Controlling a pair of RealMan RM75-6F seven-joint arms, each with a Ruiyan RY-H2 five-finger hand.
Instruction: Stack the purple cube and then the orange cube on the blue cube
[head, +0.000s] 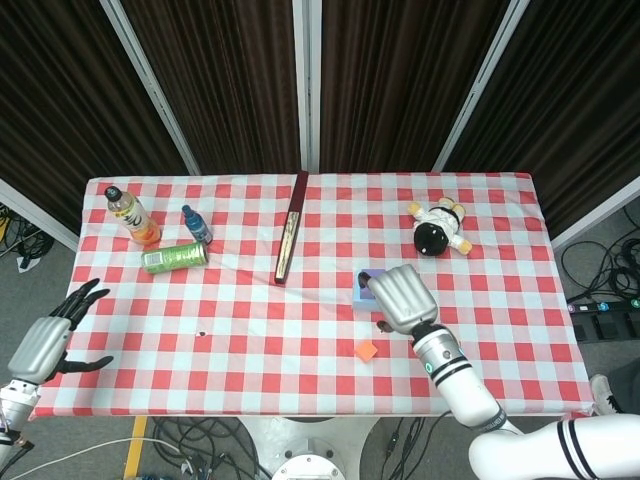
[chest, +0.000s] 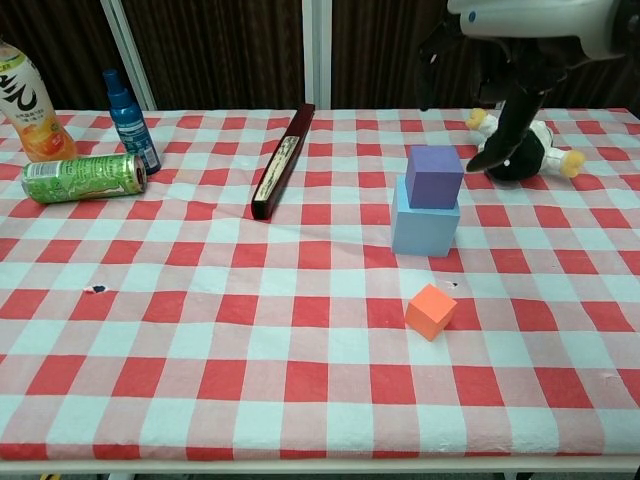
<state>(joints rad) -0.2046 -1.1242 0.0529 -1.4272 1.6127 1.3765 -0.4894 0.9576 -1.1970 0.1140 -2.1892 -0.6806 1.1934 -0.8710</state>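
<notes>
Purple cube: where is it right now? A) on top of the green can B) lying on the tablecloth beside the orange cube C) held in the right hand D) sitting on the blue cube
D: the purple cube rests on the blue cube, with the right hand lifted clear above it.
</notes>
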